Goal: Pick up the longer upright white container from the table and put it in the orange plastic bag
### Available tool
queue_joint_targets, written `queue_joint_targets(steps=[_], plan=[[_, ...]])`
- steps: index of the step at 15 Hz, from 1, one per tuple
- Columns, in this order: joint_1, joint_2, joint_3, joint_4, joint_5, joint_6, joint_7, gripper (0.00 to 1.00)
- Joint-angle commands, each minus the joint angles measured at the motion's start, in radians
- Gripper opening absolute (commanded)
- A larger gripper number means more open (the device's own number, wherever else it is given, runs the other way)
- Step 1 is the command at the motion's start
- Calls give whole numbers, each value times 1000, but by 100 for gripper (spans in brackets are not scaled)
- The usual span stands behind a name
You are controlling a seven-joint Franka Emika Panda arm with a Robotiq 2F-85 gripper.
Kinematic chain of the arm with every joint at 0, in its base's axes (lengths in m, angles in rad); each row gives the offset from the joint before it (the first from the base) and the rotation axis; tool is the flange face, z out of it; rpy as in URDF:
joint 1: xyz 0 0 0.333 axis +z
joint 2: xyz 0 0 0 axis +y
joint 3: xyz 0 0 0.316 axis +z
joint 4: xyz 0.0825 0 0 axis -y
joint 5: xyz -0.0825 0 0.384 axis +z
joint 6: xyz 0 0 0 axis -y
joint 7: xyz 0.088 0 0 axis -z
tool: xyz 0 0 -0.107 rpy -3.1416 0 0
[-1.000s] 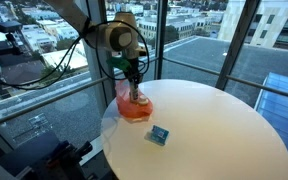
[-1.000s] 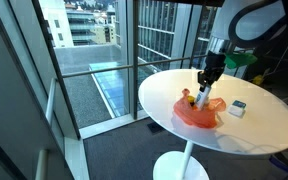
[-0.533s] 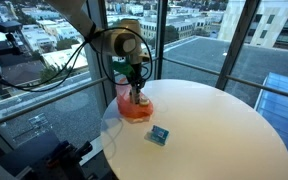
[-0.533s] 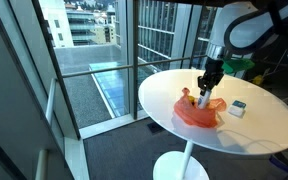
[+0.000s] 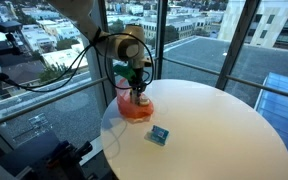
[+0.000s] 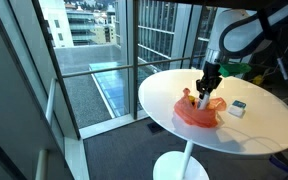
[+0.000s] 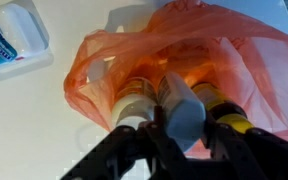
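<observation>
The jaws are clamped on the white container. In the wrist view it stands between the two dark fingers of the gripper, its body running toward 12 o'clock into the open mouth of the orange plastic bag. Inside the bag, a white-capped and a yellow-capped bottle flank it at 9 and 3 o'clock, close against its sides. Whether its far end touches the bottom of the bag cannot be told.

In both exterior views the gripper points straight down over the bag, its tips at the level of the bag's rim. The arm comes in from 10 o'clock in an exterior view, its wrist bent over so that the last link hangs vertical. From the opposite side the arm arches in from 2 o'clock.

The bag sits near the edge of a round white table on a single pedestal. A small white tub with a blue label lies on the tabletop apart from the bag, at 10 o'clock of it in the wrist view and at 5 o'clock in an exterior view.

Floor-to-ceiling glass walls stand just beyond the table, with city buildings outside.
</observation>
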Motion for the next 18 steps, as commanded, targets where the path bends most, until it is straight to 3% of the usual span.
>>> queue_joint_targets(steps=[1,2,3,4,5,10,18], plan=[[-7,23,-1,47,26,-46,-30,12],[-6,24,-1,49,26,-50,-29,20],[-4,23,-2,49,22,-52,-28,36],[-3,22,-3,50,19,-54,-26,43],[-2,20,-3,49,18,-56,-25,62],[2,1,-2,44,13,-55,-28,99],[1,-94,-9,23,7,-165,-16,100]])
